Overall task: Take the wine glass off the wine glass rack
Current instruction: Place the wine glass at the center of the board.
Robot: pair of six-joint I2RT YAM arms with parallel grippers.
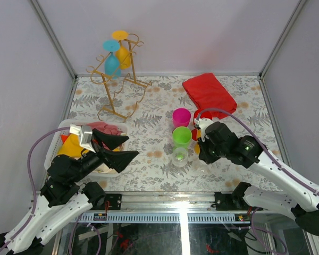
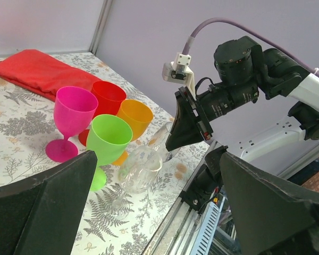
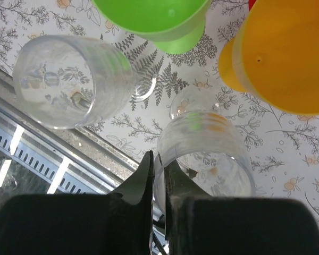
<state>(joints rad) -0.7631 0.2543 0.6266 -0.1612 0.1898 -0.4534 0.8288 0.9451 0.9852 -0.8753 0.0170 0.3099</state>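
Clear wine glass (image 3: 204, 154) being pinched at its rim by the closed right gripper (image 3: 158, 162).
It is being held near the tabletop's (image 1: 149, 133) front edge, well apart from the wine glass rack (image 1: 117, 79), where a blue glass (image 1: 112, 61) and a yellow glass (image 1: 123, 53) are hanging; the left gripper (image 1: 132, 146) is being held wide open.

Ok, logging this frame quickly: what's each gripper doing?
Left gripper: open, empty.
Right gripper: shut on the rim of a clear glass.

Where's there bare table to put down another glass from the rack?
Widest free patch: between the white basket and the standing glasses. Also bare: between the wine glass rack and the red cloth. Crowded: around the glasses, where the right pincer pinches a clear glass. The open left pincer hangs beside the basket.
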